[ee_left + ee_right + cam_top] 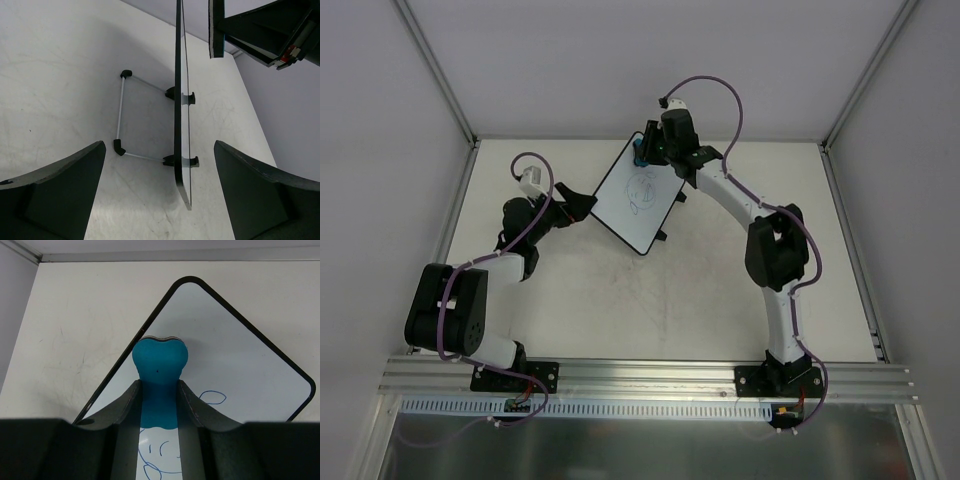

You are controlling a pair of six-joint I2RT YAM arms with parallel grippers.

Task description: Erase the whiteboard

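The whiteboard [638, 200], white with a thin black rim and rounded corners, stands in the upper middle of the top view, propped on a wire stand [120, 115] with black caps. Its blue pen loops [212, 397] I cannot read as words. The right gripper [159, 385] pinches a blue bone-shaped eraser [160, 362] at the board's upper corner. The left gripper [159, 145] is spread, one finger on each side of the board's edge. The table [720, 300] is off-white and scuffed.

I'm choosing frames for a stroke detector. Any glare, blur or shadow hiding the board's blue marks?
Top external: even light, no glare; the whiteboard shows small but legible blue marks. Right wrist: sharp, glare-free, marks partly hidden behind the right gripper and blue eraser. Left wrist: board seen edge-on, no marks visible, soft shadow on the table.
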